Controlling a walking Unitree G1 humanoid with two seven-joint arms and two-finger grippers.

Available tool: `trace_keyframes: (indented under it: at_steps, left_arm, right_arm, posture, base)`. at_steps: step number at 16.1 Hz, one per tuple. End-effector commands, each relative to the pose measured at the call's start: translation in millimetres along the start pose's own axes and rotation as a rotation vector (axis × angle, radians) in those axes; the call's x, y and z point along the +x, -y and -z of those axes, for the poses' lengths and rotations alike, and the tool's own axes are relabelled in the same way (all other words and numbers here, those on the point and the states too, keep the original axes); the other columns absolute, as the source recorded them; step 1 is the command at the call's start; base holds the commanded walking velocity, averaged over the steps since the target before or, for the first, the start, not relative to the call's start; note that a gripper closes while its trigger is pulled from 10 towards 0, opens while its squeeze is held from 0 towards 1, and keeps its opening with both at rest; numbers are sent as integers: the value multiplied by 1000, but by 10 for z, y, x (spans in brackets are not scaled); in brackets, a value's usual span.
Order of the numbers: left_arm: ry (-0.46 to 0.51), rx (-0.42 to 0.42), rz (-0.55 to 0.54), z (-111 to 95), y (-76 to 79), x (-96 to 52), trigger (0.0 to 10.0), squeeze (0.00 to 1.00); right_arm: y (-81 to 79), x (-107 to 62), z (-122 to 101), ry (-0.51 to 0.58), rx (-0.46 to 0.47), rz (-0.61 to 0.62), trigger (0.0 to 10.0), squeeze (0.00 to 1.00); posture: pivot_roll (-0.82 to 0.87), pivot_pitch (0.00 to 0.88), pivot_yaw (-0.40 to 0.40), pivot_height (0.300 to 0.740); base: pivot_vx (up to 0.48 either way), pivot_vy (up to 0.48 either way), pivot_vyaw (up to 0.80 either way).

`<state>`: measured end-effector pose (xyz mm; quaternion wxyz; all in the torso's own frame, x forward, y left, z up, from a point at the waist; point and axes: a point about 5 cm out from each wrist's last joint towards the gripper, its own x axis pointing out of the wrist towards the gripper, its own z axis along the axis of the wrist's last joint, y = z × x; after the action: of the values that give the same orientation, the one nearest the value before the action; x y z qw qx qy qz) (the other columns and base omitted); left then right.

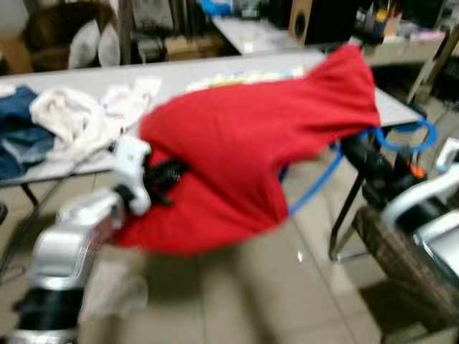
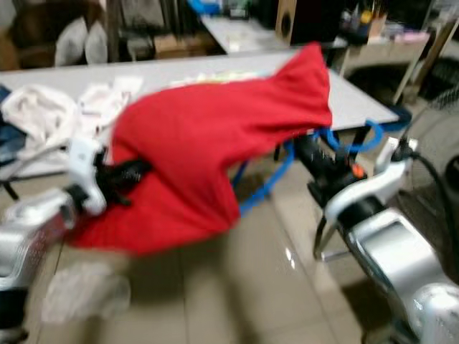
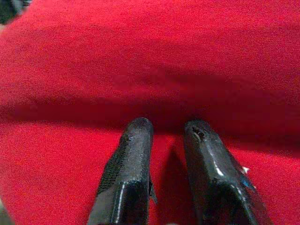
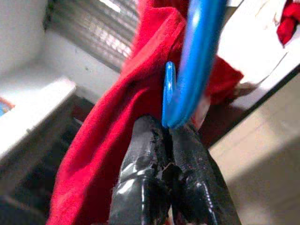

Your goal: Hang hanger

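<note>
Hanger (image 4: 190,70) under unmarked red garment (image 1: 251,143)

A long pale grey worktop (image 1: 86,79) runs across the room on dark metal legs. On it, a crumpled white cloth (image 1: 68,118) serves as the landmark. Touching that cloth on its left is a heap of blue denim (image 1: 21,136). Just to its right lies a smaller white garment with pinkish marks (image 1: 129,97). Farther right, a pale yellowish patterned piece (image 1: 244,77) lies flat. Beige tiled floor (image 1: 287,294) spreads below the worktop.
</note>
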<state>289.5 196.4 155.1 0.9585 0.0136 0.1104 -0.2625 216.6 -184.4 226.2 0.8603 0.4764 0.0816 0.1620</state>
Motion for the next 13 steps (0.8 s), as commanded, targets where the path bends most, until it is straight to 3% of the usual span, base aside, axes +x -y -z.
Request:
trace_keyframes:
  at_steps: [1,5,8,10,11,13]
  left_arm:
    - [-8,5,8,16,-10,-3,10000,0]
    - [-32,46,19,28,-62,-55,10000,0]
    - [-50,62,62,5,-120,-131,10000,0]
    - [-142,83,256,91,43,-255,10000,0]
    - [-158,80,289,119,86,-272,10000,0]
    - [-177,67,325,227,233,-228,10000,0]
  right_arm:
    - [9,0,25,-17,-27,5,10000,0]
    - [99,-68,56,-71,-121,41,10000,0]
    - [238,-125,124,-177,-266,113,10000,0]
    - [405,-161,123,-259,-392,200,10000,0]
    - [433,-159,106,-266,-410,213,10000,0]
    - [602,-161,42,-346,-541,276,10000,0]
  posture:
    - [-96,0,51,740]
    - [-97,0,47,740]
    - [-98,0,44,740]
    - [-90,0,38,740]
    - [-90,0,38,740]
    - [-84,0,33,740]
  base:
    - [0,0,0]
    - [0,0,0]
    - [0,0,0]
    - [0,0,0]
    - [0,0,0]
    - [0,0,0]
